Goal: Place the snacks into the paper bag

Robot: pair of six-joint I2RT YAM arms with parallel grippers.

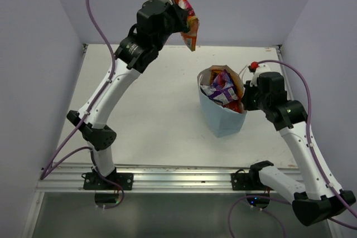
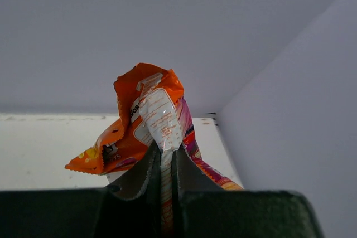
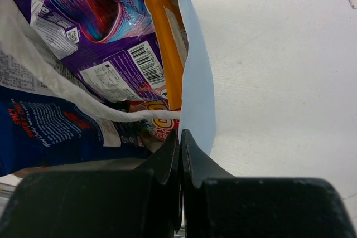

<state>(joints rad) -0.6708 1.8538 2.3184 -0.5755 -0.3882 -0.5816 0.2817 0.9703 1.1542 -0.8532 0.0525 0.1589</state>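
Observation:
High over the table's far side, my left gripper [image 1: 179, 16] is shut on an orange-white snack packet [image 1: 188, 22], which hangs crumpled from the jaws [image 2: 150, 121]. The light blue paper bag [image 1: 223, 116] stands upright right of centre, open at the top, with purple, blue, red and orange snacks [image 1: 223, 88] inside. At the bag's right rim my right gripper [image 1: 246, 97] is shut on the bag wall [image 3: 196, 93]. The right wrist view looks down into the bag at a purple-white packet [image 3: 111, 62], a blue packet [image 3: 44, 129] and an orange packet [image 3: 164, 43].
White table [image 1: 150, 121] enclosed by pale walls at left, back and right. An aluminium rail [image 1: 178, 178] runs along the near edge where both arm bases are bolted. Purple cables loop from each arm.

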